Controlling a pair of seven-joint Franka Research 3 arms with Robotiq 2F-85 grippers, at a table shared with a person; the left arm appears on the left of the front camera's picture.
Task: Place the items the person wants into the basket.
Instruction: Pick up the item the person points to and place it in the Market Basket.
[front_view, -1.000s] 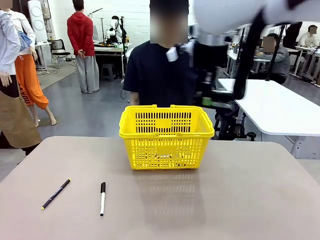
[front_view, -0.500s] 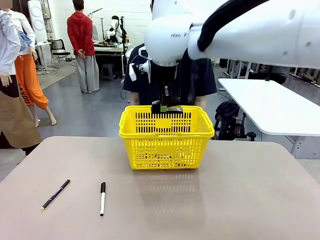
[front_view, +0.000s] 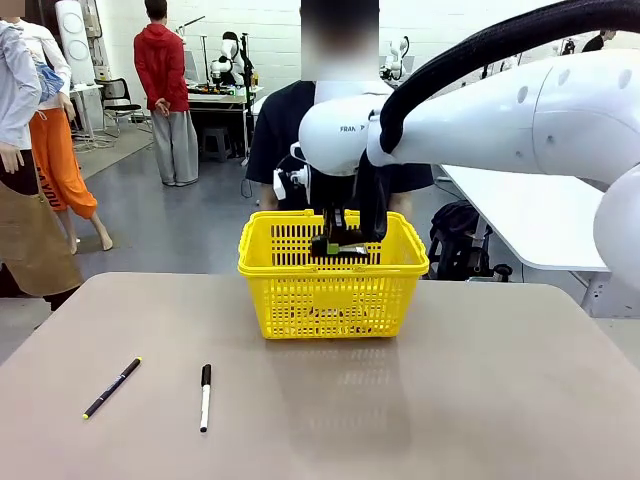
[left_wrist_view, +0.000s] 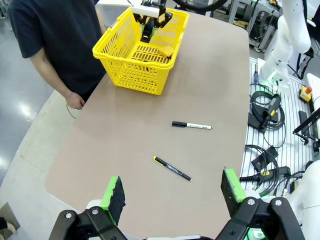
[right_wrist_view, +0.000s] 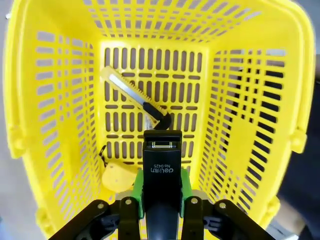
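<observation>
My right gripper (front_view: 338, 243) hangs just inside the top of the yellow basket (front_view: 330, 300), shut on the black stapler (front_view: 345, 248). In the right wrist view the stapler (right_wrist_view: 161, 165) sits between the green pads of the right gripper (right_wrist_view: 161, 194), above the basket floor (right_wrist_view: 60, 100). On that floor lie the yellow-and-black utility knife (right_wrist_view: 132, 97) and the yellow tape measure (right_wrist_view: 117, 177). My left gripper (left_wrist_view: 173, 190) is open and holds nothing, high above the near table end. The person (front_view: 290, 150) stands behind the basket (left_wrist_view: 135, 75).
A thin black pen with a yellow tip (front_view: 112, 387) and a white marker with a black cap (front_view: 205, 396) lie on the tan table at front left. Both also lie below the left gripper: the pen (left_wrist_view: 172, 168) and the marker (left_wrist_view: 191, 125). Cables lie coiled on the slatted metal surface beside the table.
The right arm swung in from the right with the stapler and came down over the basket, lowering it to the basket's mouth. The pens and basket stayed put.
</observation>
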